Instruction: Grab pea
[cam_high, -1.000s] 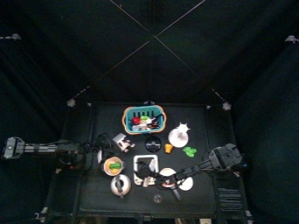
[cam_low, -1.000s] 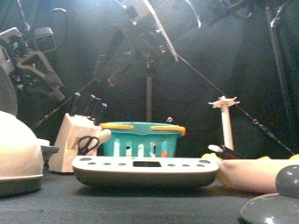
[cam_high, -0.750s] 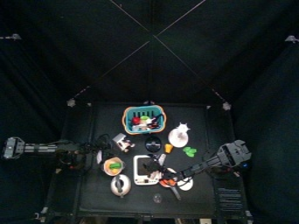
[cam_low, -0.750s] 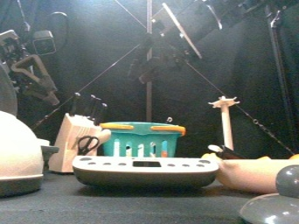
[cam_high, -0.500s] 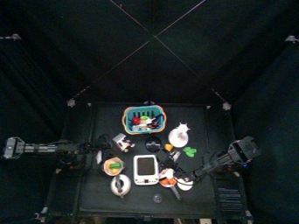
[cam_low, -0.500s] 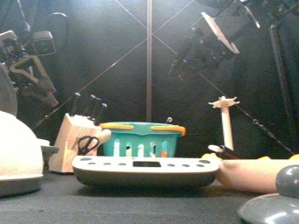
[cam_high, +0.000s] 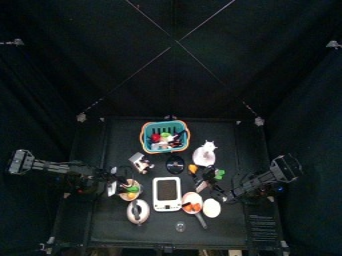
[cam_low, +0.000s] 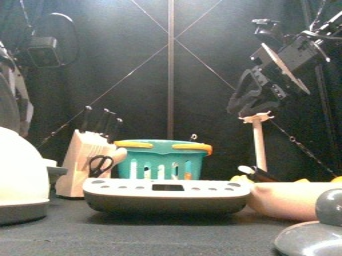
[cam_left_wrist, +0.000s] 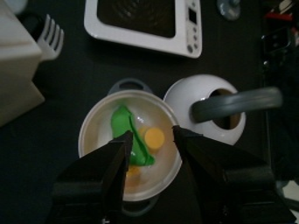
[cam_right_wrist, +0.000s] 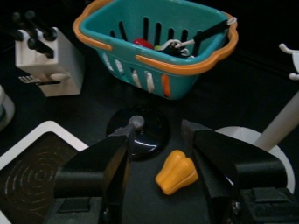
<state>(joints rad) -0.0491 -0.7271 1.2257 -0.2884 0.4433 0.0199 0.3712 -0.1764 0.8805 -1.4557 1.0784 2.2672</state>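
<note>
Top: the pea (cam_high: 217, 174) is the green pod in the pot on the table's left half, under the left gripper. It lies free, nothing on it. White scale (cam_high: 167, 192) sits mid-front, teal basket (cam_high: 164, 134) at the back. Left gripper (cam_high: 115, 186) hangs over the pot (cam_high: 130, 189) on the left, right above the pea.

Front: right arm is up high on the right, clear of the table. Pea not seen here, prob. hidden behind the kettle.

L wrist: jaws wide apart, empty, framing the pot w/ its green pod. That's the pea.

R wrist: jaws apart, nothing between. An orange toy piece (cam_right_wrist: 174, 171) and a black disc (cam_right_wrist: 140, 132) lie below. No pea in shot.

Step, as I judge it: approach only, no grab yet. Next move: lower the L gripper to the pea w/ jaws open either side, then close gently, since it's small and lumpy and could squirt out.
</note>
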